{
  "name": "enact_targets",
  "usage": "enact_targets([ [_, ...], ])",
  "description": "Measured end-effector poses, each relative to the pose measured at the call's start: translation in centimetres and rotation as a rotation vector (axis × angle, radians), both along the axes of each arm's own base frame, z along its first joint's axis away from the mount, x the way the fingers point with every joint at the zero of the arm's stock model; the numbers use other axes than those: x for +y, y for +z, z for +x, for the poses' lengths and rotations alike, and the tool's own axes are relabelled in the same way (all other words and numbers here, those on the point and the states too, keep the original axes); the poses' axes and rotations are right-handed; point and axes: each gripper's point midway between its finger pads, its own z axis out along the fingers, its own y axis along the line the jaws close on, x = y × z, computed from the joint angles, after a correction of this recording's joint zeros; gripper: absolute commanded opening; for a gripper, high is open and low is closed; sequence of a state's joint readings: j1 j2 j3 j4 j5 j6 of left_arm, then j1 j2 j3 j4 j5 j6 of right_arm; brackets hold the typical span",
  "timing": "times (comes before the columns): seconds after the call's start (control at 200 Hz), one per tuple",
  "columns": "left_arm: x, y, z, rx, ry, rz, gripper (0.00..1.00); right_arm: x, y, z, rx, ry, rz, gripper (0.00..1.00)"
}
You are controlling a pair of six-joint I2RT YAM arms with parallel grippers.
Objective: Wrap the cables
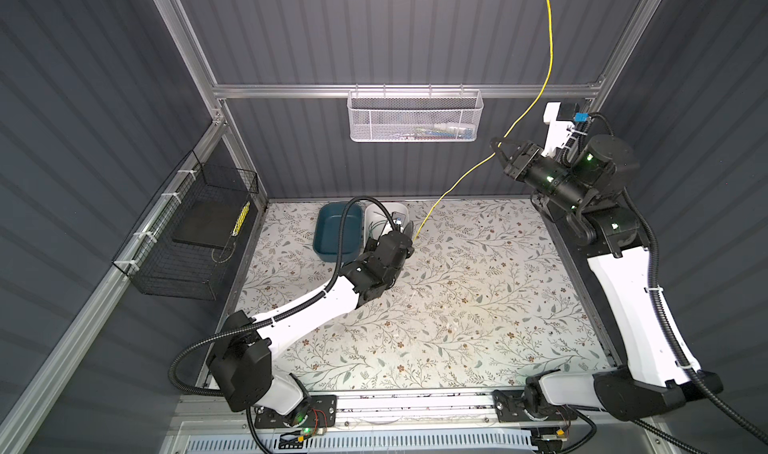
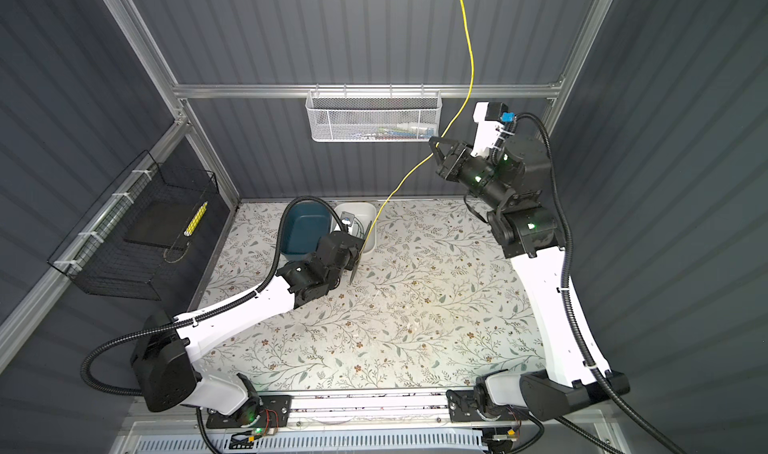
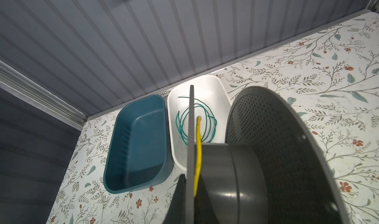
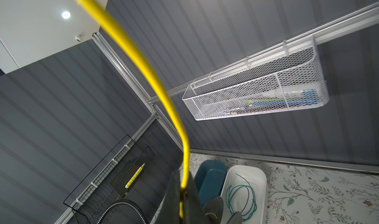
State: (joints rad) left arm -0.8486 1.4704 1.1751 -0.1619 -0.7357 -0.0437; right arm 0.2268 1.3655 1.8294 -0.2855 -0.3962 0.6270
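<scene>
You've got the yellow cable (image 4: 148, 69) strung through the air btw both arms. Its lower end sits on the hub of the grey spool (image 3: 276, 151), which your left jaws are clenched on, well above the table (image 1: 478, 306) just beside the white bin (image 3: 213, 93). From there it climbs diagonally to your right jaws, pinched shut on it up near the back wall, w/ the rest running on upward out of both top views. That split looks deliberate, imo: the right side, high and well apart from the spool, takes out slack so the wire feeds in a clean line, while the left presents the spool w/ hub exposed so turns can land btw the two flanges. In the left wrist view only a short yellow length lies on the hub, close to one flange, so I'd judge winding has barely begun. The green cable (image 3: 180, 128) is a loose coil inside the white bin, touched by neither arm, prob. parked there until its turn; the blue bin (image 3: 139, 140) right beside it holds nothing. Watch the tension: the wire's thin and its end isn't visibly anchored on the hub, so too hard a pull from the right could slip it off.
</scene>
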Motion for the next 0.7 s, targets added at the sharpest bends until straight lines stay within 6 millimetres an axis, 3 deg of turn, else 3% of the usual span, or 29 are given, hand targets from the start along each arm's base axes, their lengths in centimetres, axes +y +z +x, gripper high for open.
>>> enact_targets([
  [0.15,0.2,1.4,-1.5,0.012,-0.041,0.012,0.00,-1.1,0.0,1.1,0.018,-0.007,0.026,0.00],
  [0.345,-0.5,2.7,-4.8,0.074,-0.143,0.019,0.00,-2.7,-0.1,2.3,0.008,-0.014,0.082,0.00],
  [0.495,-0.6,0.3,-7.7,0.196,-0.198,0.034,0.00,-3.7,-2.8,4.0,0.051,-0.005,0.122,0.00],
  [0.7,1.4,-4.5,-10.4,0.336,-0.201,0.051,0.00,-3.3,-9.7,6.6,0.167,0.079,0.187,0.00],
])
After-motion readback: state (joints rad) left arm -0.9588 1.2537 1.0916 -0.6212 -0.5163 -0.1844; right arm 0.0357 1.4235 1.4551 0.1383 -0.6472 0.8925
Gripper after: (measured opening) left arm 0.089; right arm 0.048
